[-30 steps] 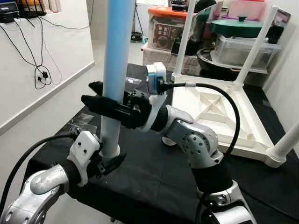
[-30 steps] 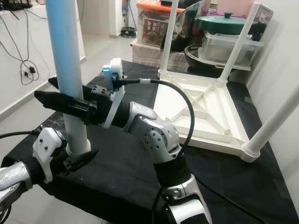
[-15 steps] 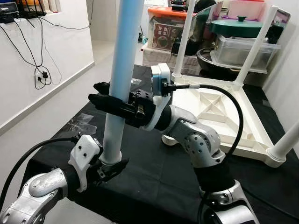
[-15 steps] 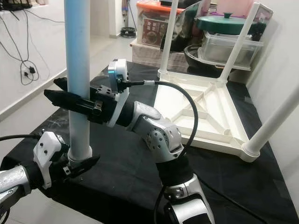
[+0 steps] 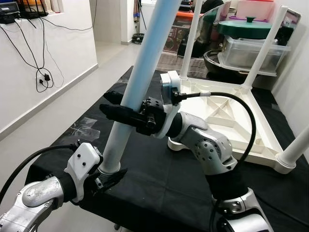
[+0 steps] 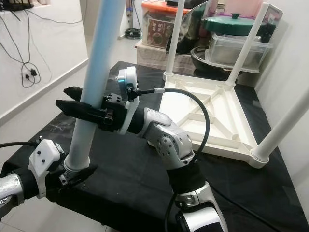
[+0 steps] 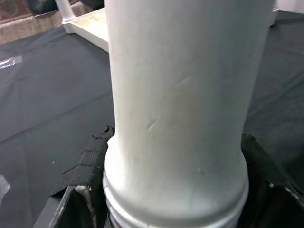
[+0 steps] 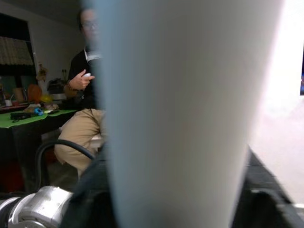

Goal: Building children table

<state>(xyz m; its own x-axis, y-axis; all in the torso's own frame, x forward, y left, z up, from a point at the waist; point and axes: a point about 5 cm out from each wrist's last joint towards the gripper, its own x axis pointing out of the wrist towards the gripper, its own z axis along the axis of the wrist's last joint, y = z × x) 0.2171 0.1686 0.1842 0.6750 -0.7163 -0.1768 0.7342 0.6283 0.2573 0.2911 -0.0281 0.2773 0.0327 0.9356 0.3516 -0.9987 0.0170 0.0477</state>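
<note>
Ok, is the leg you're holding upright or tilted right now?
Tilted. The table leg leans, top toward the upturned tabletop; left gripper clamps its base, right gripper mid-shaft.

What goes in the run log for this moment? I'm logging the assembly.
left tool: shut on table leg base | right tool: shut on leg midway | leg tilted | tabletop upturned

A home room: tiled floor (image 5: 58,106), stacked storage tubs (image 5: 251,48), wall cables (image 5: 41,72).
</note>
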